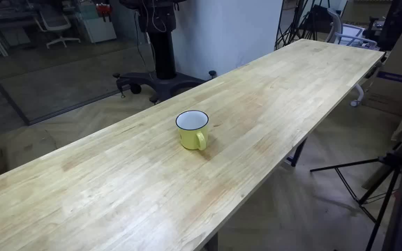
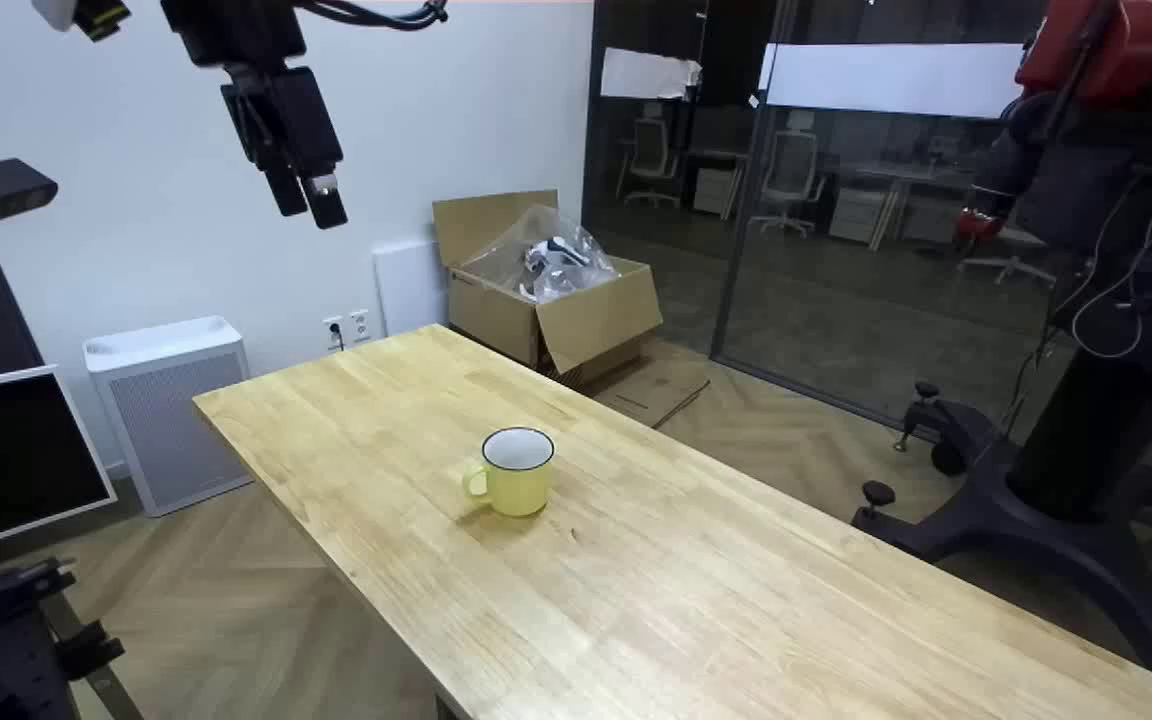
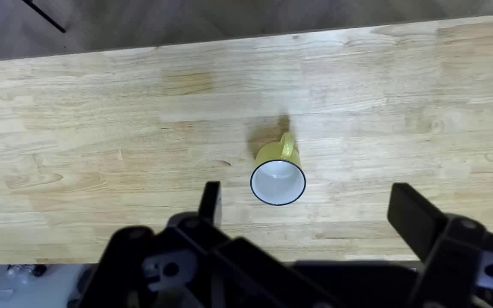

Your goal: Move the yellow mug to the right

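Note:
The yellow mug [image 1: 193,137] stands upright on the wooden table [image 1: 257,101]. It has a white inside, a thin dark rim and a side handle. It also shows in an exterior view [image 2: 519,490] and in the wrist view [image 3: 277,182], where its handle points to the top of the picture. My gripper [image 3: 306,192] is open and empty, with its fingers wide apart. It hangs high above the table, apart from the mug, as an exterior view [image 2: 308,208] shows. The mug lies between the fingers' lines in the wrist view, nearer the left finger. The gripper is out of frame in an exterior view.
The table's long edges show in the wrist view. An open cardboard box [image 2: 591,315] stands on the floor behind the table's end. A dark wheeled stand [image 1: 164,69] is beside the table. A tripod [image 1: 391,164] stands off the opposite long side.

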